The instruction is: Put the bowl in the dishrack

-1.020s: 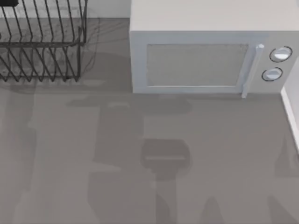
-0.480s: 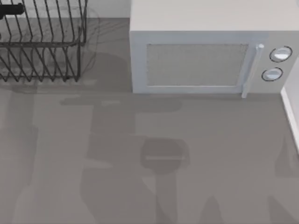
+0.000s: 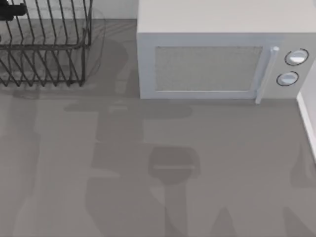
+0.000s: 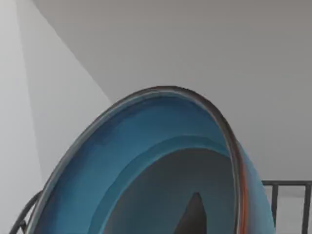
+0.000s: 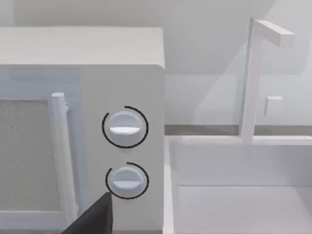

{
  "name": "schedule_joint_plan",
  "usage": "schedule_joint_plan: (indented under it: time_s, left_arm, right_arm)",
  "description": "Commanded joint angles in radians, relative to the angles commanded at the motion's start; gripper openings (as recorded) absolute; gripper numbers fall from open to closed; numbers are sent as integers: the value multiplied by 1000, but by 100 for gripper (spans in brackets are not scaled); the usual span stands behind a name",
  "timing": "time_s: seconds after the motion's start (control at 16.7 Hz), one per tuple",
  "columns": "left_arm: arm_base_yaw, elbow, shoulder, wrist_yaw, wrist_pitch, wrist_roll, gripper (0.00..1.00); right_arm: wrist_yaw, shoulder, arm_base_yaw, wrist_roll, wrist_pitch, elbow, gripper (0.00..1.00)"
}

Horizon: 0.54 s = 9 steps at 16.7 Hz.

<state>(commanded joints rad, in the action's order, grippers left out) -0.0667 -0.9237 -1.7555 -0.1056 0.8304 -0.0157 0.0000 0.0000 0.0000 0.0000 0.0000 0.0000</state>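
Left arm carrying the bowl at the dishrack, far-left corner of the counter; release not yet made.

The round deep blue bowl with thin orange-red rim and greyish inner bottom [image 4: 161,165] shows tilted on edge in the left wrist view, with dark wires of the rack at its sides; one dark fingertip [image 4: 192,217] lies against its inner bottom, so the left gripper appears clamped on the bowl wall. In the top view the dark thin-wire metal dishrack with slanted tines [image 3: 49,44] stands at the counter's far-left corner, a dark piece of the left arm [image 3: 12,10] above it. Risks, as judgement: the rim could catch a tine and tip; an early release could let it roll off. The white-grey boxy microwave [image 3: 212,59] stands beside the rack. Right gripper's dark fingertip [image 5: 95,217] is parked facing the microwave's dials; its opening cannot be told.
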Motion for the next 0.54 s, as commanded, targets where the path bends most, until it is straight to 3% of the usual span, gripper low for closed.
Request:
schedule_joint_plan:
  time_s: [0.18,0.54]
  left_arm:
    - [0,0,0,0,0,0,98]
    - [0,0,0,0,0,0,100]
  right_arm:
    - [0,0,0,0,0,0,100]
    - [0,0,0,0,0,0,100]
